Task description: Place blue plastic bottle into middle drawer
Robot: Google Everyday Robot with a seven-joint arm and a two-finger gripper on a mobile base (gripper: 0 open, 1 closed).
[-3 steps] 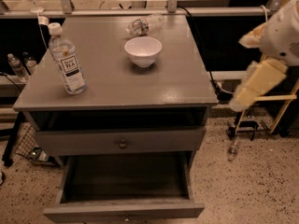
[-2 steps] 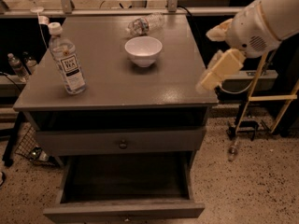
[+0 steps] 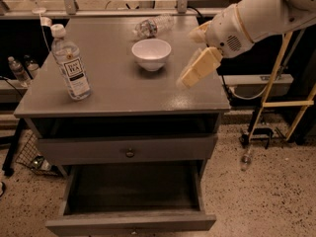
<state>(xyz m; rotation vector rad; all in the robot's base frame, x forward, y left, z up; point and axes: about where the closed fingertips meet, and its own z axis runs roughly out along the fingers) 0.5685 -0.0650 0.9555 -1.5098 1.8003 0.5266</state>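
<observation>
The blue plastic bottle, its white label reading "TEA", stands upright at 9 o'clock on the tabletop. The end effector hovers at 3 o'clock, spread wide and empty, above the tabletop.

A robot test lab is suggested: a grey cabinet is set on a speckled floor, metal frame tubes and a loose cable are seen alongside, and the gripper is held above the cabinet's right side.
</observation>
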